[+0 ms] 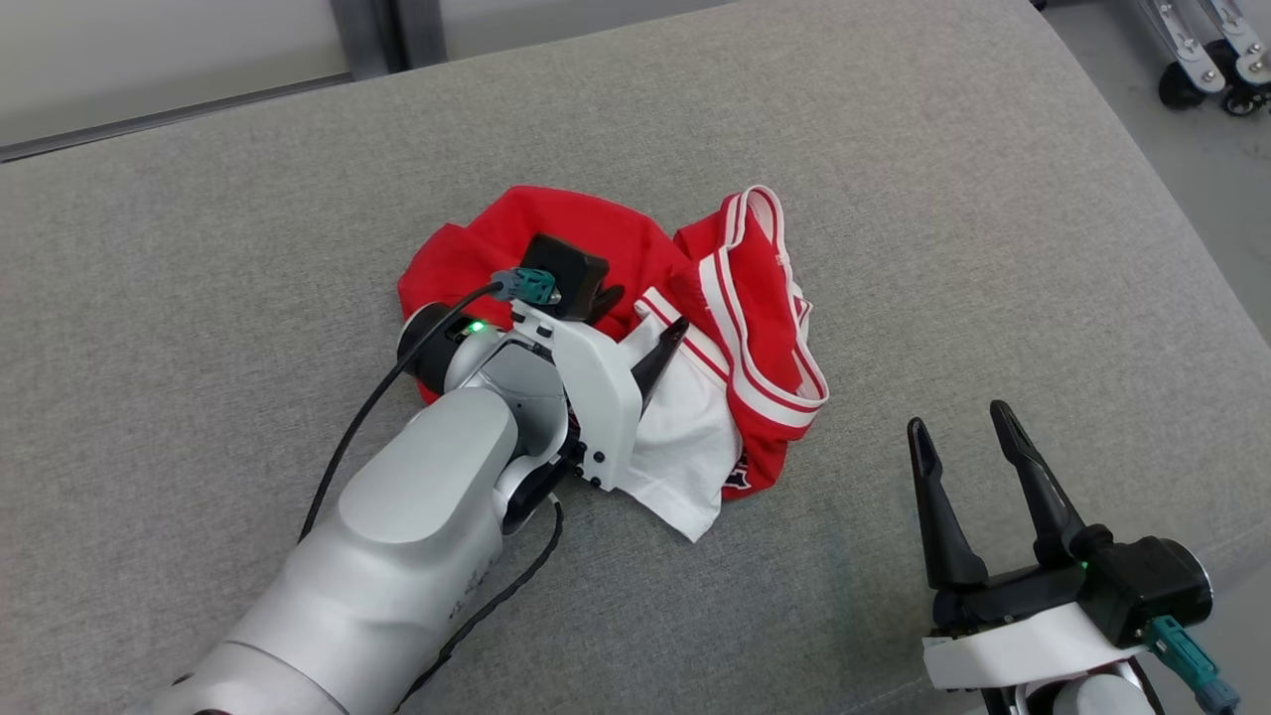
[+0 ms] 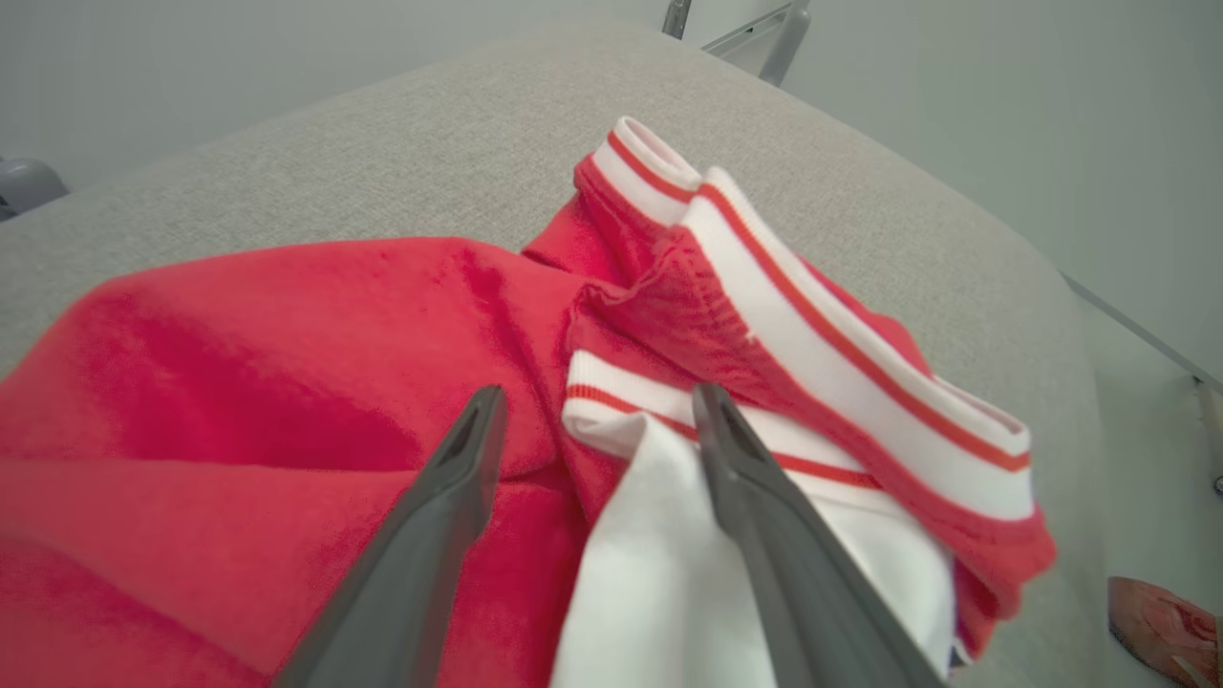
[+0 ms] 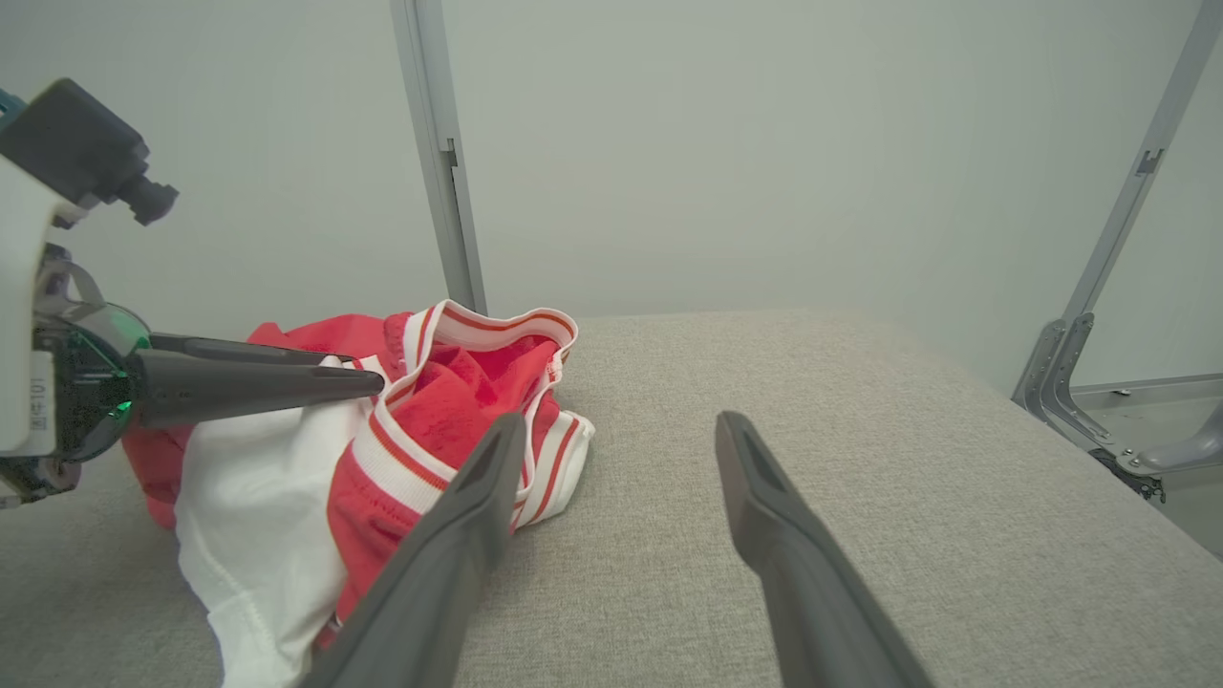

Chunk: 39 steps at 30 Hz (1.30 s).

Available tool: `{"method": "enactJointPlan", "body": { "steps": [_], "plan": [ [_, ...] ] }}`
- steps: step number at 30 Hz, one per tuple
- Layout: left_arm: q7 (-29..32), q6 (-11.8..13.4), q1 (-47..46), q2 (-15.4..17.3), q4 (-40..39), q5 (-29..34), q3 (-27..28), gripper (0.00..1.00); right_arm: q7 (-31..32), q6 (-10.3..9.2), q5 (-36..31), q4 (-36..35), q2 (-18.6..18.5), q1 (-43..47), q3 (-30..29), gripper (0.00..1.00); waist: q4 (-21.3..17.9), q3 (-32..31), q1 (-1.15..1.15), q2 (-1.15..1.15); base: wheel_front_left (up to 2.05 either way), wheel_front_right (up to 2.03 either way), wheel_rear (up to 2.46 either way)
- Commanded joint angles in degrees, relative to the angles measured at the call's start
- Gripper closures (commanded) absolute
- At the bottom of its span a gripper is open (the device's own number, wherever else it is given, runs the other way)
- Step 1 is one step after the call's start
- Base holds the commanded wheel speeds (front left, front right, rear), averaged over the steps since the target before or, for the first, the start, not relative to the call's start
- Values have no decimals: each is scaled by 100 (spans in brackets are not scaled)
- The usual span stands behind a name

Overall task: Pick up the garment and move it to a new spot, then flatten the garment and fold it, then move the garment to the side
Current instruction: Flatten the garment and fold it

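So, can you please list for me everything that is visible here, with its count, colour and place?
garment: one, red with white parts and striped bands, crumpled at the middle of the surface
padded surface: one, grey, under the garment
metal posts: two, grey, behind the surface near the wall
wheeled feet: two, grey with dark wheels, on the floor past the surface's far right corner
left gripper: one, dark fingers, open, over the garment, a fold between its fingers
right gripper: one, dark fingers, open, right of the garment, apart from it
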Motion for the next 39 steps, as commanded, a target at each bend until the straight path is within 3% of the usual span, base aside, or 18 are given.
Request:
{"method": "enactJointPlan", "body": {
  "steps": [1, 8, 13, 16, 17, 18, 31, 34, 39],
  "plan": [
    [41, 48, -137, 26, 116, -18, -54, 0, -3, -10, 31, -1, -14, -83, 15, 0, -91, 64, 0, 0, 0, 0, 0],
    [362, 53, -335, 24, 466, -257, -375, 0, -4, -10, 99, 30, -13, -138, 114, 0, -167, 105, 0, 0, 0, 0, 0],
    [234, -11, -413, 24, 362, -475, -552, 3, -4, -10, 139, 44, -13, -180, 142, 0, -200, 94, 0, 0, 0, 0, 0],
    [121, -25, -476, 21, 288, -541, -664, 55, -4, -10, 166, 58, -14, -164, 137, 0, -215, 55, 0, 0, 0, 0, 0],
    [97, -28, -473, 22, 273, -576, -698, 67, -4, -10, 169, 66, -14, -152, 131, 0, -220, 36, 0, 0, 0, 0, 0],
    [89, -36, -462, 24, 256, -608, -732, 100, -4, -10, 173, 74, -14, -138, 130, 0, -224, 19, 0, 0, 0, 0, 0],
    [-252, -57, -587, 21, -81, -636, -1153, 100, -4, -10, 244, 155, -14, -38, 136, 0, -283, -317, 0, 0, 0, 0, 0],
    [-501, 109, -814, 22, -477, -530, -1224, 100, -4, -10, 302, 156, -14, -20, 140, 0, -305, -383, 0, 0, 0, 0, 0],
    [-393, 328, -563, 35, -612, -345, -1625, 100, -3, -10, 392, 108, -13, -70, 117, 0, -326, -223, 0, 0, 0, 0, 0]
  ]
}}
